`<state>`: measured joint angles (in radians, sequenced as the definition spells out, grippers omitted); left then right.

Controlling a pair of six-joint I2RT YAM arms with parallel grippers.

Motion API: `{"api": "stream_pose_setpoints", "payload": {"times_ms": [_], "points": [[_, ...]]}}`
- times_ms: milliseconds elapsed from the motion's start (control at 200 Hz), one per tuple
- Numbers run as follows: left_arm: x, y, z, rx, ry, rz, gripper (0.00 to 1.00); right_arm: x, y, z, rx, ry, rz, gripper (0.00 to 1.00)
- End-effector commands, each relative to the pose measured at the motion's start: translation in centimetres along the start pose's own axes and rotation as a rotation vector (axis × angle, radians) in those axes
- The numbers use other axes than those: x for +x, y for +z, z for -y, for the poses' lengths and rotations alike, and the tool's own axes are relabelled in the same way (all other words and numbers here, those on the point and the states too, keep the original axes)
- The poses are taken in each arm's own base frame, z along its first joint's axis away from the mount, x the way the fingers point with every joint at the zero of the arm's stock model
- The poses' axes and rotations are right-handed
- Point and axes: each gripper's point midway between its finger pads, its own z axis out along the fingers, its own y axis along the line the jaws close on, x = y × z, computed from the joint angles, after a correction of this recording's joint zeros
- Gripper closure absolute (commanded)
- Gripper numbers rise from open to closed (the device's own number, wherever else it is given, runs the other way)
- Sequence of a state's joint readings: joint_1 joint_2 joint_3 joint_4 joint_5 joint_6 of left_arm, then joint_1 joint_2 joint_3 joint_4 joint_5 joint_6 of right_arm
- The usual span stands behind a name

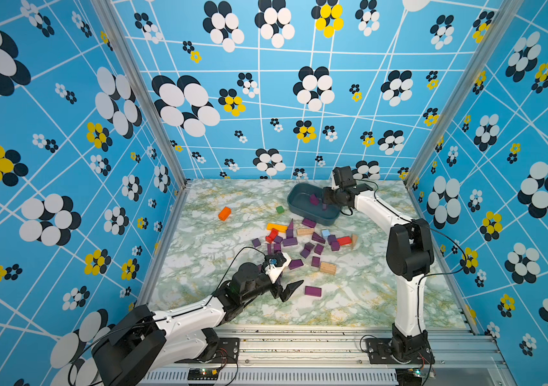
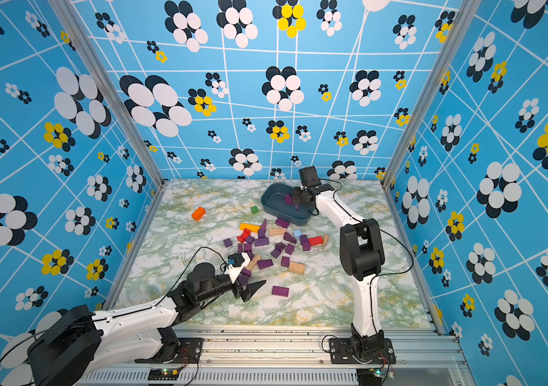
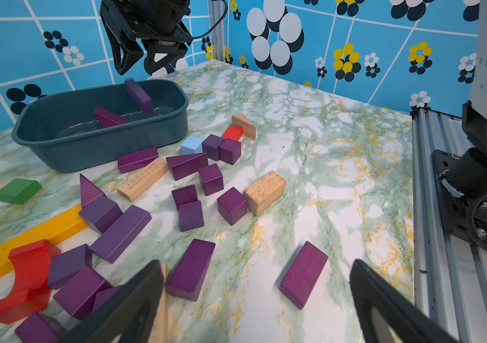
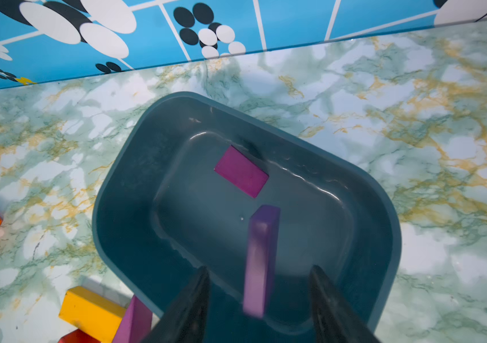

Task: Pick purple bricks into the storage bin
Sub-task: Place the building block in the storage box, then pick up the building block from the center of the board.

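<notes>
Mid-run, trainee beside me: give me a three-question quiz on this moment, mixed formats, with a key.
1. True or false: the right gripper is clamped on the blurred purple bar.
2. Besides that bar, how many purple pieces lie in the storage bin? A none, B one, C four.
3. Fill in: the left gripper has its jaws ____.

Key: 1 false, the jaws stand apart and clear of the bar; 2 B, one purple wedge; 3 open.
</notes>
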<state>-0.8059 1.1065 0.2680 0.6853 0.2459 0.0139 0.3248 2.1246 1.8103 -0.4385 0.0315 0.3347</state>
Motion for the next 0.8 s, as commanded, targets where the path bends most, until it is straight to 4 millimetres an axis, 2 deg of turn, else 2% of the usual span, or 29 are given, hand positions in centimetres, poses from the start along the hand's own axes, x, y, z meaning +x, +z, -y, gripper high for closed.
{"api": "stream_pose_setpoints", "payload": {"times_ms": [0, 185, 320, 340, 395, 605, 670, 800], "points": [[0.0, -0.3, 0.0, -0.01, 0.027, 0.01, 0.01, -1.2, -1.8, -0.5, -0.017, -0.027, 0.027, 0.34], [-0.1, -0.3, -0.4, -0.041, 0.019, 0.012, 0.01, -1.2, -5.8, -0.7, -0.038, -0.036, 0.055, 0.32], [-0.1, -0.4, -1.2, -0.094, 0.013, 0.004, 0.01, 0.6, -8.5, -0.5, -0.062, -0.033, 0.033, 0.32], [0.0, -0.4, -1.3, -0.102, 0.011, 0.0, 0.01, 1.9, -8.4, -0.1, -0.059, -0.034, 0.008, 0.32], [0.0, -0.4, -1.7, -0.124, 0.014, -0.013, 0.01, 3.5, -9.1, 0.2, -0.066, -0.038, -0.008, 0.32], [0.2, -0.9, -3.8, -0.252, -0.028, -0.026, 0.01, 10.5, -11.1, 3.4, -0.01, 0.022, -0.056, 0.31], [0.3, -1.0, -4.3, -0.281, -0.05, -0.034, 0.01, 12.3, -11.6, 3.5, -0.029, 0.05, -0.07, 0.3], [0.7, -1.2, -5.4, -0.349, -0.094, -0.07, 0.01, 14.4, -12.0, 3.5, -0.023, 0.069, -0.085, 0.3]]}}
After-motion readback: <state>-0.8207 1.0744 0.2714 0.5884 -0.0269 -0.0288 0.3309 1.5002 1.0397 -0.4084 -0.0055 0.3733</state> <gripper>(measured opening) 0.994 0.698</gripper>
